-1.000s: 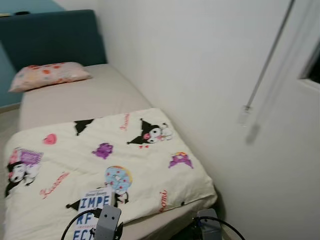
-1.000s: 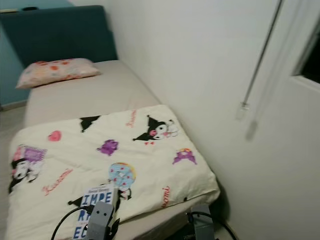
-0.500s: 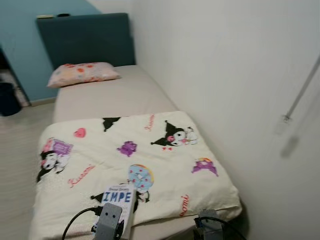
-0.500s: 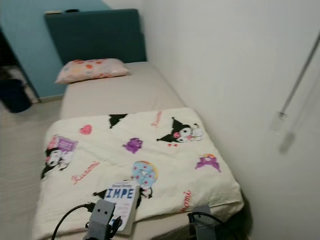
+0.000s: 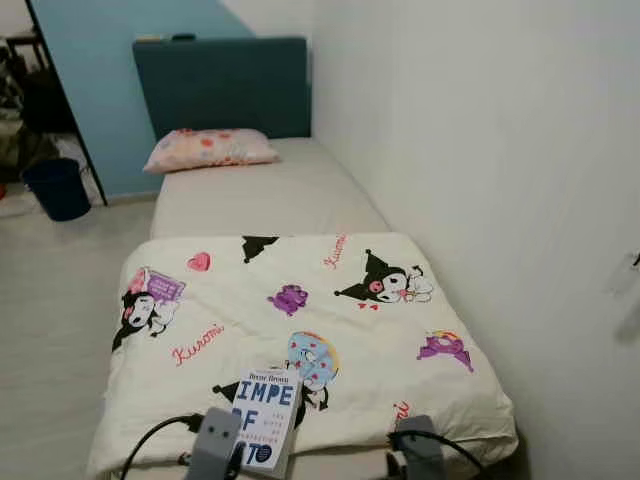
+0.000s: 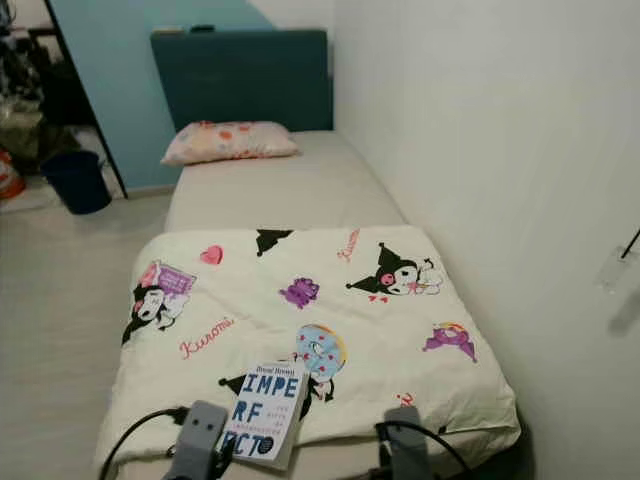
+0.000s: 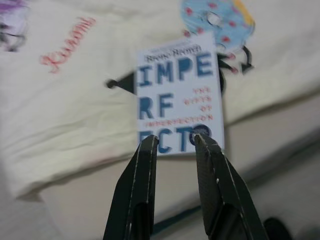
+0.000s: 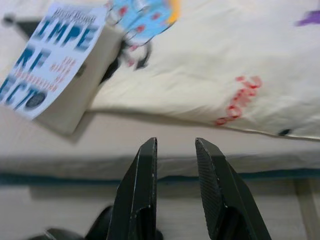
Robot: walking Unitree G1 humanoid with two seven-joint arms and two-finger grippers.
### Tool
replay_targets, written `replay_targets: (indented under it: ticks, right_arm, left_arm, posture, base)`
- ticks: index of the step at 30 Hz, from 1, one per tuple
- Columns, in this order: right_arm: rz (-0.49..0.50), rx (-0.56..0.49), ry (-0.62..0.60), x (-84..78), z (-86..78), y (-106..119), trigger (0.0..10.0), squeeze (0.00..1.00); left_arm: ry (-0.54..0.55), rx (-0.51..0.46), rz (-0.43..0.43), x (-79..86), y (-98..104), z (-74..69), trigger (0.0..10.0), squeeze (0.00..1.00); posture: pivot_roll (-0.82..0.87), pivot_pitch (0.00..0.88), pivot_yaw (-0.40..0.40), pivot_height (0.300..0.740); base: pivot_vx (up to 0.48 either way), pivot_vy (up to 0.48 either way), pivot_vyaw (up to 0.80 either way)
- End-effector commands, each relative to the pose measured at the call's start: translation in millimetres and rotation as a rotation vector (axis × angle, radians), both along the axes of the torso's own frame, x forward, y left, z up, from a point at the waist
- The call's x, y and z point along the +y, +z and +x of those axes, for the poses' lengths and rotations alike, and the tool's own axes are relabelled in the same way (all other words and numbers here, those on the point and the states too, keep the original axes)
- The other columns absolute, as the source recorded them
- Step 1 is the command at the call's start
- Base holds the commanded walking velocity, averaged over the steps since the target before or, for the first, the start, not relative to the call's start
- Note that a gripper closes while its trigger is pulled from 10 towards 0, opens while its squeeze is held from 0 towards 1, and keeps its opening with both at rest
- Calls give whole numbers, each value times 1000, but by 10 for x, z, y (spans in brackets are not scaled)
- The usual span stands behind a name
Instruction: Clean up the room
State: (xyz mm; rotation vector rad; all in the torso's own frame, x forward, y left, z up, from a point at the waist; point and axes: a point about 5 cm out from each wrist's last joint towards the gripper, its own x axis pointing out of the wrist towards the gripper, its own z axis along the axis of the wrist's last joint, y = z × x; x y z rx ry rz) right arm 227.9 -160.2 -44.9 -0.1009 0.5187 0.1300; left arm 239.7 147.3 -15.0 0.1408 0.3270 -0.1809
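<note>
1. We're at the foot of the bed, and the white paperback book with big blue letters (image 5: 268,416) lies low in the frame, left of centre, on the cream quilt printed with cartoon characters (image 5: 300,330), right at its near edge.
2. In the left wrist view, our left gripper (image 7: 174,144) has its black fingers a little apart, tips hovering at the book's near edge, nothing held.
3. Our right gripper (image 8: 175,145) likewise stands slightly parted and empty, above the mattress edge beside the book.
4. We judge we're at the reach for the book; next, the left fingers need to slip around its overhanging near edge and close.
</note>
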Motion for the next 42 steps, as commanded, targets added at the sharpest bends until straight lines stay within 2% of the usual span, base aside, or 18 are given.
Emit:
replay_targets:
  ticks: [1, 4, 12, 22, 35, 42]
  right_arm:
    - [7, 7, -6, 12, -12, -12, 10000, 0]
    - [41, 2, -46, -9, -20, -12, 10000, 0]
    - [22, 18, -49, -17, -14, -22, 10000, 0]
    - [26, 18, -51, -15, -17, -22, 10000, 0]
    - [3, 12, -11, 9, 1, -11, 10000, 0]
    - [3, 13, -4, 19, 5, -9, 10000, 0]
  left_arm:
    - [4, 40, 7, 24, -84, -94, 10000, 0]
    - [4, 40, 5, 19, -82, -91, 10000, 0]
    - [9, 46, 15, 38, -82, -76, 10000, 0]
    - [31, 45, 16, 47, -78, -60, 10000, 0]
    - [62, 47, 0, 62, -88, -63, 10000, 0]
    - [72, 46, 3, 72, -91, -70, 10000, 0]
  posture:
    - [10, 93, -20, 740]
    - [12, 95, -19, 740]
    - [13, 98, -15, 740]
    - [13, 102, -17, 740]
    - [12, 103, -20, 740]
    - [12, 105, -21, 740]
  base:
    - [0, 0, 619]
    - [0, 0, 0]
    - [0, 0, 0]
    - [0, -454, 0]
    - [0, 0, 0]
    - [0, 0, 800]
